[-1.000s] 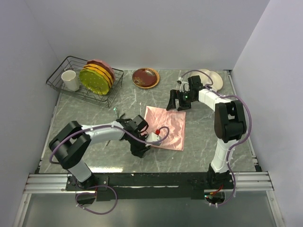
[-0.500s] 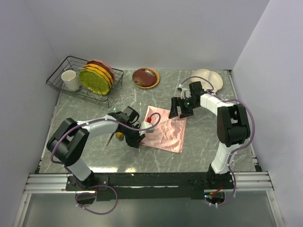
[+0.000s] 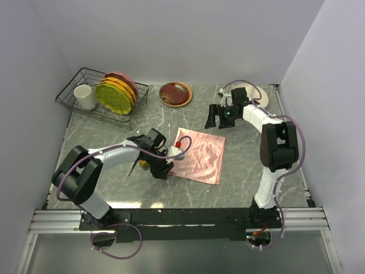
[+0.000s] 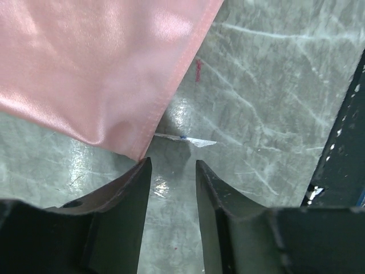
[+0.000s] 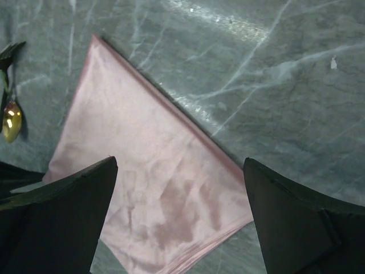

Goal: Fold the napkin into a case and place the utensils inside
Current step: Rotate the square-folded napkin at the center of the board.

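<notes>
The salmon-pink napkin lies folded flat in a rough square mid-table, also seen in the right wrist view. My left gripper sits low at its near-left corner. In the left wrist view the left gripper has a narrow gap between its fingers with only bare table in it, and the napkin's corner brushes the left fingertip. My right gripper hovers wide open above the napkin's far-right edge, holding nothing. The utensils lie just left of the left gripper; a gold spoon head shows.
A wire rack at the back left holds a white mug and upright plates. A brown plate sits at the back centre, pale dishes at the back right. A small white scrap lies by the napkin's corner.
My left gripper shifted a little toward the back of the table and its jaws widened. My right gripper dipped toward the napkin's far edge, then rose back toward the far right, staying open.
</notes>
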{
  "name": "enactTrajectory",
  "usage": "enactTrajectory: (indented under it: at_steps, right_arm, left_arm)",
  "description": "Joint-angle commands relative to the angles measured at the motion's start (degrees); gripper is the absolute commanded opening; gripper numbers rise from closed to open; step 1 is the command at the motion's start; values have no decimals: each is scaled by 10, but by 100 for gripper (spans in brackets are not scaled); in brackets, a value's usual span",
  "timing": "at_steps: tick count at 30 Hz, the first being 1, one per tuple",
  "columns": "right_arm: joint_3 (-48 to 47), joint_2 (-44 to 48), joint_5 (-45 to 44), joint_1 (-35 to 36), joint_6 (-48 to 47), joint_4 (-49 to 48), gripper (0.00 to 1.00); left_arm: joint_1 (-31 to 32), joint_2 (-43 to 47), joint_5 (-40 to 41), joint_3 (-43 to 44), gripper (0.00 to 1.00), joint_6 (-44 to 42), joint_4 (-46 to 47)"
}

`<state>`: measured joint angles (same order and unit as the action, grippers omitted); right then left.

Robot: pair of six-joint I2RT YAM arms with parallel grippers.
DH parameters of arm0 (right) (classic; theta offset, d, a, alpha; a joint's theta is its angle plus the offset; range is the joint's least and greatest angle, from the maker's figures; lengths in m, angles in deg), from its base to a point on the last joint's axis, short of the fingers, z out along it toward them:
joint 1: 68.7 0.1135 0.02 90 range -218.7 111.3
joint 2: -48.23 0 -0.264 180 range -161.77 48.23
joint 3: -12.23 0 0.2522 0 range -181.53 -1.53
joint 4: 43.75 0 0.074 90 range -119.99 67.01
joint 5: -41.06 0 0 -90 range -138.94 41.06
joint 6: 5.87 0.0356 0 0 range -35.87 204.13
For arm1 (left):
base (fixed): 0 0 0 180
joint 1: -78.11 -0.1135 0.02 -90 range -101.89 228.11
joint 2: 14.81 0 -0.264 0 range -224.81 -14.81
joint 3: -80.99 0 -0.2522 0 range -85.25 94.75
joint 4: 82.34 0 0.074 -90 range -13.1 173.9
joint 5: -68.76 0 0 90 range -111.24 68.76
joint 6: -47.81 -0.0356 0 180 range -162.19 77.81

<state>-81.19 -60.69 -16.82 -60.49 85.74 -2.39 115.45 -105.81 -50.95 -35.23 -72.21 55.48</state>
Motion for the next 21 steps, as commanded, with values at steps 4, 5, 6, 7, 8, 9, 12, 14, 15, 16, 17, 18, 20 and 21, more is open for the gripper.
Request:
enactTrajectory:
  at_steps: [4, 5, 6, 7, 8, 9, 12, 14, 15, 16, 17, 18, 20, 21]
  right_arm:
    - [-11, -49, -11, -6, -34, 25, 100]
    - [-8, -51, -8, -7, -38, 30, 100]
    - [5, -48, -2, -13, -42, 38, 100]
    - [14, -42, 1, -15, -45, 41, 100]
    - [24, -37, 5, -17, -52, 44, 100]
    - [44, -31, 9, -18, -55, 51, 100]
    - [98, 4, 32, -20, -57, 62, 99]
    - [127, 35, 45, -19, -42, 62, 98]
    - [151, 44, 51, -20, -35, 64, 98]
    - [166, 61, 65, -19, -28, 63, 98]
    - [195, 69, 72, -16, -17, 61, 98]
    - [208, 77, 77, -15, -2, 59, 98]
    - [246, 94, 99, -7, 23, 49, 98]
    - [258, 99, 106, -4, 31, 46, 98]
  left_arm:
    - [19, 28, -3, -6, 47, 46, 22]
    - [19, 28, 0, -12, 48, 57, 26]
    - [19, 31, 6, -15, 48, 62, 32]
    - [17, 35, 6, -20, 48, 66, 33]
    - [16, 36, 6, -22, 48, 69, 35]
    - [12, 41, 6, -26, 48, 72, 40]
    - [1, 45, 18, -35, 48, 80, 59]
    - [-10, 40, 33, -38, 48, 80, 68]
    - [-24, 29, 37, -38, 49, 78, 76]
    - [-33, 23, 45, -38, 49, 74, 81]
    - [-51, 17, 48, -37, 49, 73, 87]
    - [-60, 3, 51, -35, 49, 72, 93]
    - [-87, -8, 58, -27, 50, 77, 113]
    - [-94, -21, 59, -24, 50, 80, 120]
